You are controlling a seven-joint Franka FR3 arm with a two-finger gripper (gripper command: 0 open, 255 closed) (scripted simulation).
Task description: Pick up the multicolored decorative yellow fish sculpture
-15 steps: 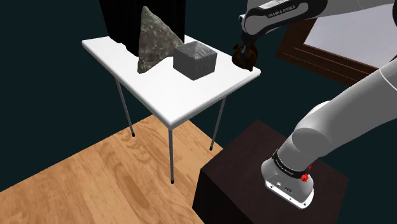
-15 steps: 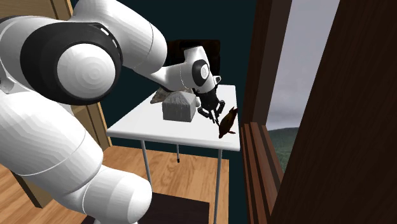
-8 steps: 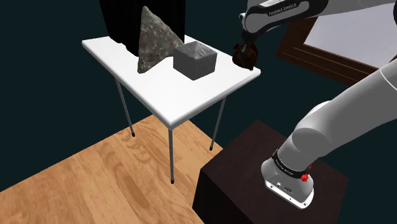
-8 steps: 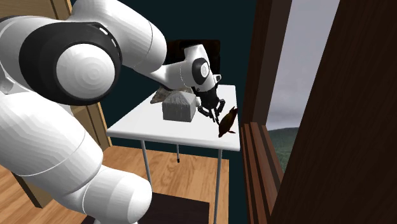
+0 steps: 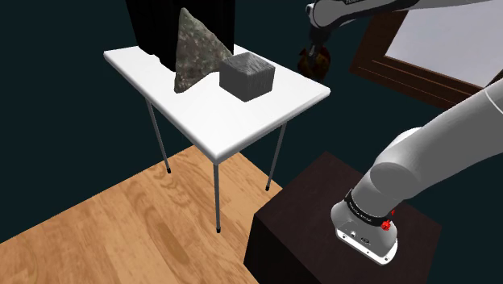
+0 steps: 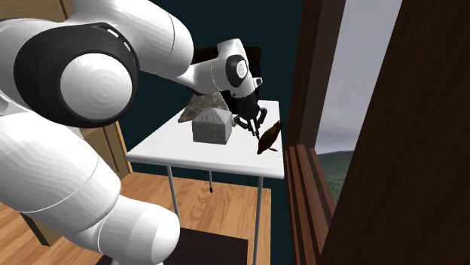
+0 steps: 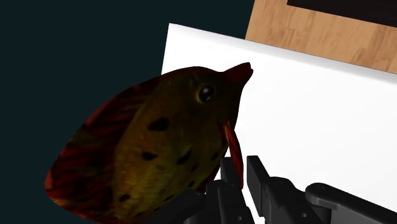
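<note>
In the shoulder view, the white arm [image 5: 435,145] reaches up over the far corner of the white counter [image 5: 242,121], and the jaws point down, clenched on the dark brown fish sculpture [image 5: 313,60]. The fish hangs directly under the jaws and appears clear of the counter top. A grey block [image 5: 248,75] sits on the counter off to the side of the jaws, and a mottled, pointed stone shape [image 5: 193,50] stands beyond it, farther from them. In the second exterior view, the fish slants out from the jaws, its tail up and away from them and its lower end close over the counter; whether that end touches the surface cannot be told. The grey block stands just beside the jaws, on the side opposite the fish. In the wrist view, the fish looms close beside the jaws: olive-yellow body with dark spots, a black eye, a reddish mouth and reddish-brown fins. The two black fingers [image 7: 259,180] stand nearly together, with a thin red edge of the fish pinched between them, so the body lies to one side of the jaws rather than centred in them. The counter lies behind, with wooden floor [image 7: 318,28] past its edge.
</note>
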